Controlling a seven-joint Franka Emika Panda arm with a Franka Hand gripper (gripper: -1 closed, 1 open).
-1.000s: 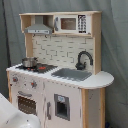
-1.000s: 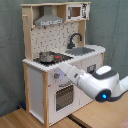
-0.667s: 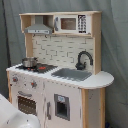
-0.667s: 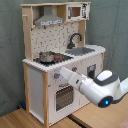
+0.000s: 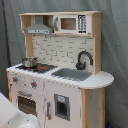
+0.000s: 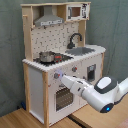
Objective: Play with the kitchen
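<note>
grey-green curtain hangs behind the kitchen (image 6: 62, 60), which stands on a wooden floor (image 6: 20, 119). in the second exterior view the arm (image 6: 95, 90) reaches from the second exterior view's right, its long axis pointing at the front panel; the gripper (image 6: 59, 76) sits at the knobs (image 6: 74, 69) above the oven door (image 6: 62, 97). i cannot tell its opening. a pot (image 6: 47, 56) stands on the stovetop, clear of the reach.

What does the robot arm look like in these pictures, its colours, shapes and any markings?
In the second exterior view the arm is white, built of smooth rounded segments. The large joint has a dark band and a small blue light underneath. It narrows toward the toy kitchen. No cables or lettering are visible. In the first exterior view only a white rounded part shows at the bottom left.
</note>
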